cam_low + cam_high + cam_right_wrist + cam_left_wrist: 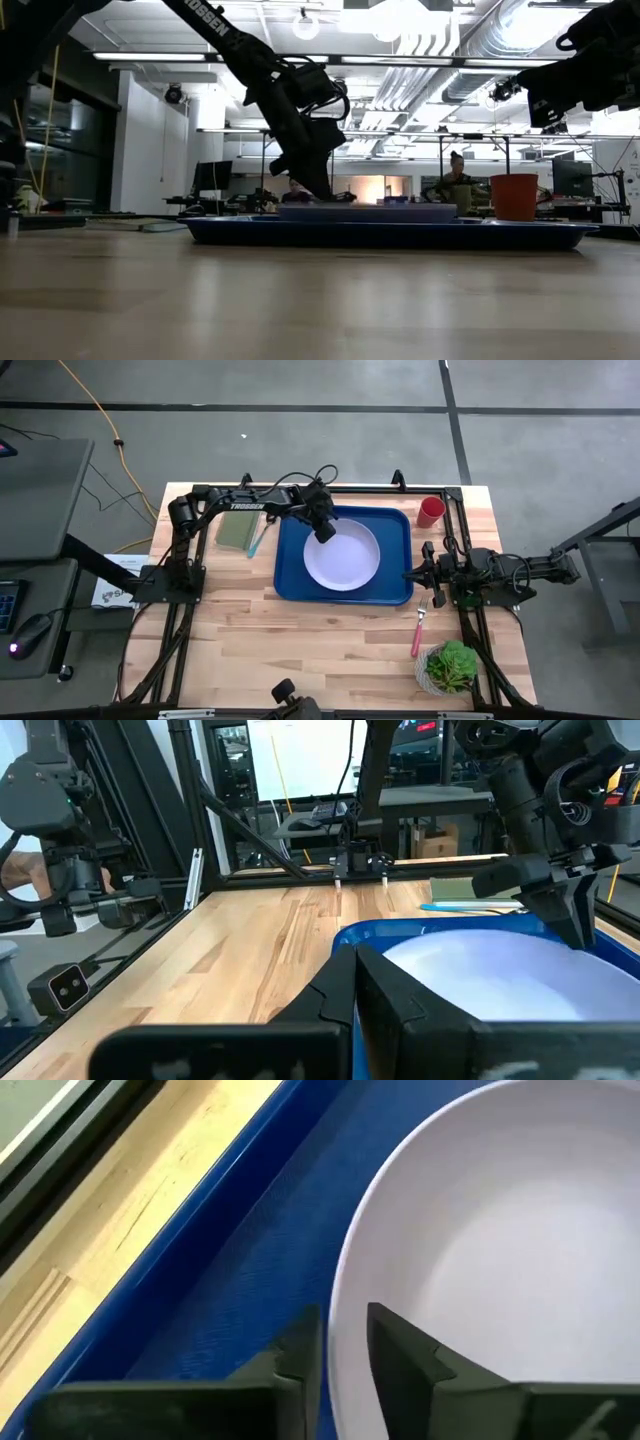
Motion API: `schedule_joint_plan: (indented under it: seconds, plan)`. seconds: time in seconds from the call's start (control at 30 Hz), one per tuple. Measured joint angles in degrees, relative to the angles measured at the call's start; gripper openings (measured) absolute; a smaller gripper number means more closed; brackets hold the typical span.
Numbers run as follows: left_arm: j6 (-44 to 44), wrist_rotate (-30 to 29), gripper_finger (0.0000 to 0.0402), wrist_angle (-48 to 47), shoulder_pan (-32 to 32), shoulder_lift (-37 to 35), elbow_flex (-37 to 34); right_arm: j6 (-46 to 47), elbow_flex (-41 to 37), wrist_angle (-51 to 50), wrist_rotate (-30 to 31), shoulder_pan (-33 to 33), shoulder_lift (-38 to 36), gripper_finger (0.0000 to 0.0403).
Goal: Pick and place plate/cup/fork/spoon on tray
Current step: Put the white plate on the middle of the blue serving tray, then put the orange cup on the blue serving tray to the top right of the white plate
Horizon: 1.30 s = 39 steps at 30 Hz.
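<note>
Since the left tool (345, 1355) pinches the rim of the plate (342, 556), already lying in the tray (290, 588), spreading its fingers before lifting should avoid dragging it.

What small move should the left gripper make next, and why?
Probably open and lift away. The left gripper pinches the rim of the plate, which already lies inside the tray. The cup and fork remain outside.
</note>
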Motion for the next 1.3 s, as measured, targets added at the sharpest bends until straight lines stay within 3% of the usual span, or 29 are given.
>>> schedule_joint_plan:
  seconds: [0.23, 0.37, 0.5, 0.6, 0.73, 1.0, 1.17, 1.3]
  plan:
    - [1.96, -0.83, 0.0128, -0.71, 0.46, -2.59, 0.88, 0.00, 0.00, 0.00, -0.01, 0.00, 0.00, 0.0000]
    - [1.35, 0.69, 0.0155, -1.89, 1.54, -8.36, 3.81, 0.00, 0.01, 0.00, -0.01, 0.00, 0.00, 0.0000]
    - [-1.19, 2.21, 0.0162, 1.24, 2.19, -16.50, 1.89, 0.00, -0.01, 0.00, 0.00, 0.00, 0.02, 0.0000]
    - [-2.12, 3.77, 0.0158, 9.16, 2.13, -23.50, -4.87, 0.00, 0.01, 0.00, 0.00, 0.01, 0.02, 0.0000]
    - [-3.77, 4.68, 0.0149, 25.95, 1.74, -33.20, -19.36, 0.00, 0.01, 0.00, -0.02, 0.00, 0.02, 0.0000]
    - [-4.50, 13.47, 0.0145, 55.79, -1.74, -48.34, -45.71, 0.00, -0.01, 0.00, 0.00, 0.00, 0.02, 0.0000]
    - [-4.48, 14.80, 0.0145, 66.36, -5.08, -54.00, -53.63, -5.80, -0.01, 0.00, 0.01, 0.00, 0.02, 0.0000]
    - [-4.47, 14.88, 0.0145, 67.19, -7.68, -56.20, -55.02, -10.31, -0.01, 0.00, 0.00, 0.00, 0.02, 0.0000]
